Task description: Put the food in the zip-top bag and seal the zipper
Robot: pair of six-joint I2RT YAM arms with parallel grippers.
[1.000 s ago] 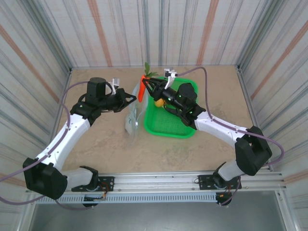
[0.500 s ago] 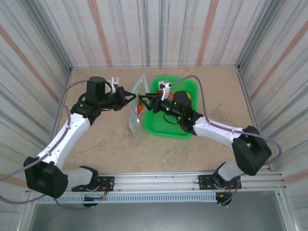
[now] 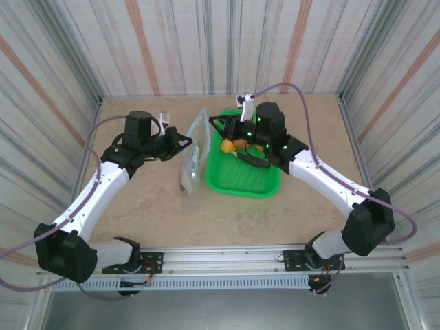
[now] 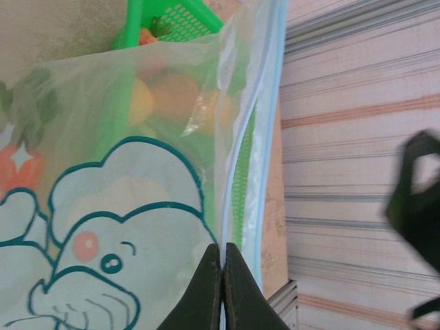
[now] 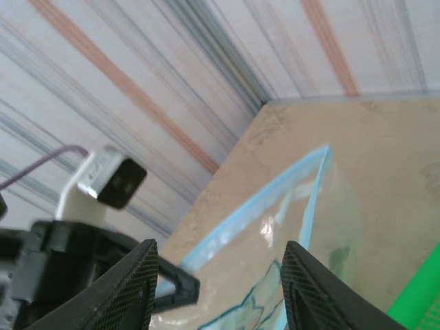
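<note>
a: where's the zip-top bag (image 3: pixel 193 161) vs the fingers?
b: left gripper (image 3: pixel 186 141) is clamped on its upper edge. fingers are pressed together w/ the thin plastic betw. them, no gap. the rest of the bag hangs below that grip and trails twd the near edge.
a: right one?
b: right gripper (image 3: pixel 217 128) has its fingers apart w/ nothing betw. them. it's just beside the bag's far end, over the far-left corner of the green basket (image 3: pixel 240 190). can't see it touching the bag.
a: bag's spot on the table (image 3: pixel 158 213)?
b: left of centre, nearer the far edge, standing up just left of the basket. long axis runs far-to-near, approx. along the basket's left rim. its far corner points up twd the back wall. the zipper (image 5: pixel 254 206) edge is on top. in the right wrist view its two blue strips meet at one corner and spread apart, so the mouth is parted.
a: food?
b: orange (image 3: pixel 238 144) and yellow piece (image 3: pixel 225 146) lie in the basket's far half, plus what looks like a dark long piece (image 3: pixel 251 160).
a: anything unclear?
b: bag's near end is crumpled, hard to read. left wrist view has a red-orange patch w/ green at its left edge, can't tell if print or toy. right arm covers part of the basket's far rim.
</note>
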